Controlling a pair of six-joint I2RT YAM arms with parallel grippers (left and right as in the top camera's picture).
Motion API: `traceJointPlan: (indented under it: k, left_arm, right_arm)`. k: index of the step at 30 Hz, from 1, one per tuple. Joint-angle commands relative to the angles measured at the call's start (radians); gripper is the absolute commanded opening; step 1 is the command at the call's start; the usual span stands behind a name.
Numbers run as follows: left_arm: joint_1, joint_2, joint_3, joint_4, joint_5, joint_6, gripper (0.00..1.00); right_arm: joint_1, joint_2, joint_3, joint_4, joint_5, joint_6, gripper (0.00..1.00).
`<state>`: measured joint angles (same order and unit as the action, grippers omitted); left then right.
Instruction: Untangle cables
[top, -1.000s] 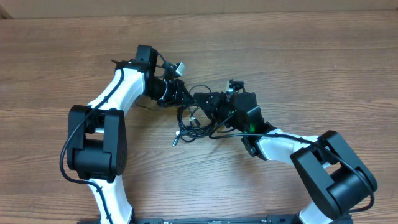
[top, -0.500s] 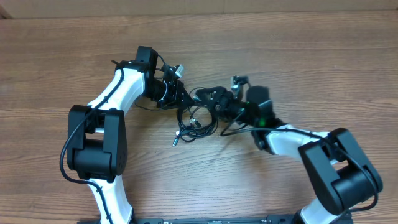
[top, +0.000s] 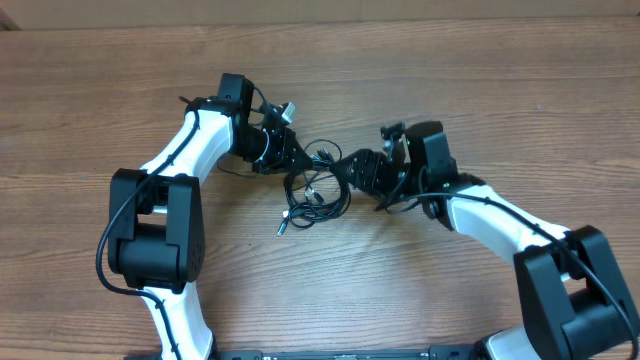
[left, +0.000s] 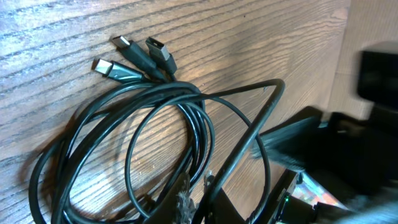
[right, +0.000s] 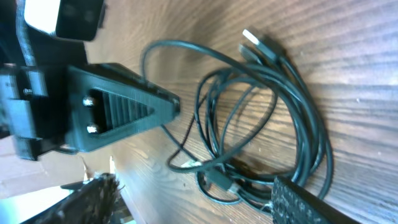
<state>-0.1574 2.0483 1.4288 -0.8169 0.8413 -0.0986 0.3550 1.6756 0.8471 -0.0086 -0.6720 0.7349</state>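
The cables (top: 314, 196) lie as a tangled bunch of thin black loops in the middle of the table, between my two grippers, with one plug end (top: 281, 228) sticking out at the lower left. In the left wrist view the coil (left: 134, 134) shows three plugs (left: 127, 46) at its far side. My left gripper (top: 292, 158) (left: 200, 198) is shut on one strand at the bunch's upper left edge. My right gripper (top: 345, 170) (right: 199, 200) stands open at the right edge, its fingers (right: 308, 198) on either side of the loops (right: 267, 118), gripping nothing.
Bare wooden tabletop (top: 480, 80) surrounds the bunch on all sides. The two white arms (top: 190, 140) reach in from the front edge, and their black bases (top: 155, 230) stand at the lower left and lower right. The left gripper's finger (right: 118, 112) shows close in the right wrist view.
My right gripper has opened and let go of the cables, and its wrist has swung to the right and away. The left gripper has stayed in place, shut.
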Motion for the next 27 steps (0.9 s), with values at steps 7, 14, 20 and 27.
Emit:
traceJointPlan:
  k: [7,14,20,27]
  left_arm:
    - [-0.01,0.006,-0.003,0.003,0.016,-0.003,0.1]
    - [-0.01,0.006,-0.003,0.003,0.016,-0.003,0.1]
    - [-0.01,0.006,-0.003,0.002,0.021,-0.01,0.1]
    - [-0.01,0.006,-0.003,-0.018,0.096,-0.014,0.1]
  right_arm:
    - [0.034,-0.03,0.05,-0.321,0.087,-0.304,0.69]
    - [0.225,-0.03,0.05,-0.268,0.439,-0.326,0.62]
    - [0.332,-0.029,0.05,-0.178,0.629,-0.344,0.5]
    - [0.345,-0.011,0.05,-0.133,0.63,-0.343,0.45]
